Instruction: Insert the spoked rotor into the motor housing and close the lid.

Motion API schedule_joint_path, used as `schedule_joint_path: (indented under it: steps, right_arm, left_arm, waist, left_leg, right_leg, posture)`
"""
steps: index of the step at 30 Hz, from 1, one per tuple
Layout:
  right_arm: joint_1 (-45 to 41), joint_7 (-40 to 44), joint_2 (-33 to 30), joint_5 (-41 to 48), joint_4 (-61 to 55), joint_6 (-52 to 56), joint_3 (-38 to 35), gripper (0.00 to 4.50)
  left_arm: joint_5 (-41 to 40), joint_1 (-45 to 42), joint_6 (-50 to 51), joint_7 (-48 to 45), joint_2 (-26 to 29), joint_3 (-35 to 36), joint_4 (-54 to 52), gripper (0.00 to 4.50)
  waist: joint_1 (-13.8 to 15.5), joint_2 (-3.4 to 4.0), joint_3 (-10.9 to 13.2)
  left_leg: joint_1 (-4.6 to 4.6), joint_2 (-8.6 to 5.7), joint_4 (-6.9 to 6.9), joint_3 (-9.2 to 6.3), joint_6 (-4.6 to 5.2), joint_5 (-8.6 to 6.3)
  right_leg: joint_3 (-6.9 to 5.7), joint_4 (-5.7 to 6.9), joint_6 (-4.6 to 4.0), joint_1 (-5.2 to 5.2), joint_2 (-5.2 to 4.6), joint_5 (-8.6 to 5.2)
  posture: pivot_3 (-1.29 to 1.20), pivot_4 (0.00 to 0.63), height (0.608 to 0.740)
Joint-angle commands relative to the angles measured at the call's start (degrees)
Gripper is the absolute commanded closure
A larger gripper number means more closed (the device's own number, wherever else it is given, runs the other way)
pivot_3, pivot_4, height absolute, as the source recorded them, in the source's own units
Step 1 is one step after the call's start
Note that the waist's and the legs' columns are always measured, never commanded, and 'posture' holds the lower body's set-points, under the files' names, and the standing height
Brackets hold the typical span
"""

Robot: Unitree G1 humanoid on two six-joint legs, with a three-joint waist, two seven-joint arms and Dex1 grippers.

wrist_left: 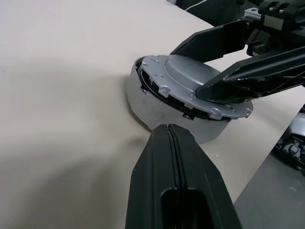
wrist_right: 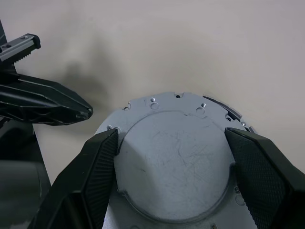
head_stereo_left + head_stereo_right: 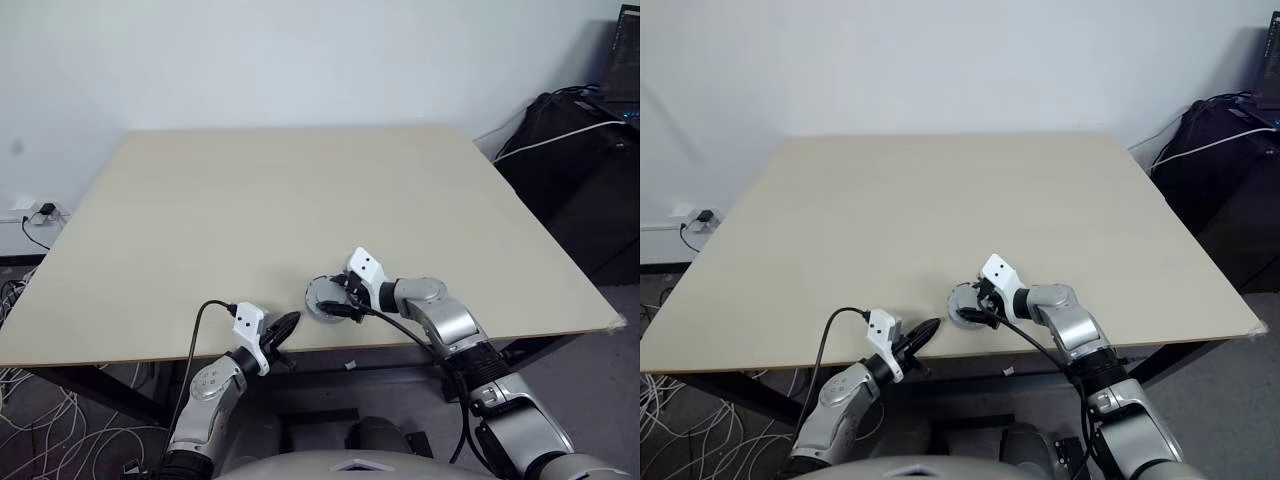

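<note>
The two head views look forward and down from above the table point(image 3: 300, 200), far enough back to take in its whole top, the wall and both arms. The left wrist view sits low, close over the tabletop, facing the lid point(image 1: 190, 81) side-on. The right wrist view looks down on the same lid, perhaps nearest of all. All four share it.
</note>
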Motion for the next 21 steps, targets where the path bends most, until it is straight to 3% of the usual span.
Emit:
schedule_joint_path:
  steps: [1, 21]
  right_arm:
    - [0.3, -3.4, 1.0, 1.4, -2.2, -1.0, -3.7, 1.21]
    - [5.1, -8.9, 3.1, -1.2, -7.2, -0.1, -0.1, 1.21]
  left_arm:
    - [-0.4, -0.5, -1.4, -0.5, 0.0, 0.2, -0.5, 4.5]
    - [0.3, 0.1, -0.1, -0.3, 0.9, -0.9, -3.1, 4.5]
  waist:
    - [0.0, 0.0, 0.0]
    - [0.0, 0.08, -0.1]
  left_leg:
    - [0.0, 0.0, 0.0, 0.0, 0.0, 0.0]
    - [-0.01, 0.0, -0.03, 0.0, 0.0, 0.0]
  right_leg:
    - [0.0, 0.0, 0.0, 0.0, 0.0, 0.0]
    - [0.0, -0.01, 0.0, -0.02, 0.0, -0.01]
  posture:
    - [0.0, 0.0, 0.74]
    - [0.0, 0.0, 0.74]
